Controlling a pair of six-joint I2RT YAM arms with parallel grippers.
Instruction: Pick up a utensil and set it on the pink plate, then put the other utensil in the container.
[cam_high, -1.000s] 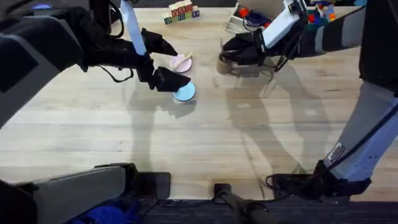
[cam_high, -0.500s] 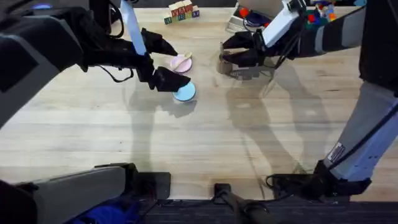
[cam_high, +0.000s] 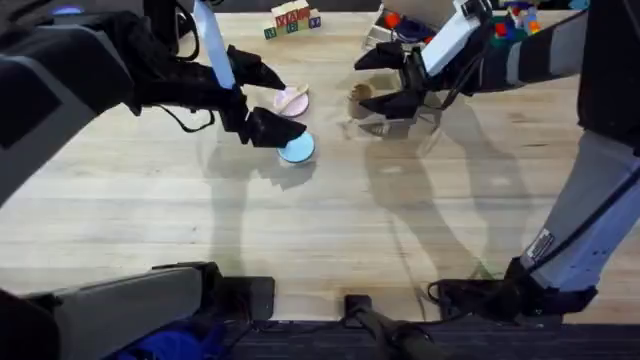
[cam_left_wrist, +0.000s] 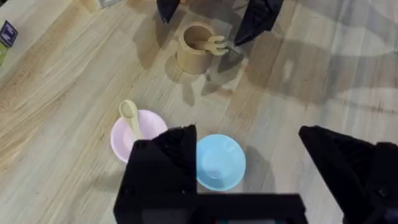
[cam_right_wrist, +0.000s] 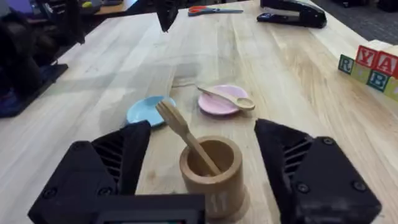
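Resting tines-up, fork (cam_right_wrist: 184, 134) leans in cup (cam_right_wrist: 210, 169), spoon (cam_right_wrist: 227, 97) on pink plate (cam_right_wrist: 219, 103) at cup's 9 o'clock overhead | right end effector (cam_right_wrist: 200, 163) spread astride cup, left end effector (cam_left_wrist: 249, 155) spread | risk: a finger clipping the fork on retreat, tipping cup.

Wooden table (cam_high: 300, 230) under plates (cam_high: 297, 149), container (cam_high: 358, 101), blocks (cam_high: 291, 20).

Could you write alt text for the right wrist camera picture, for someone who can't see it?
A wooden fork stands tines-up in a brown cup between the open right gripper; beyond, a spoon lies across a pink plate beside a blue plate.
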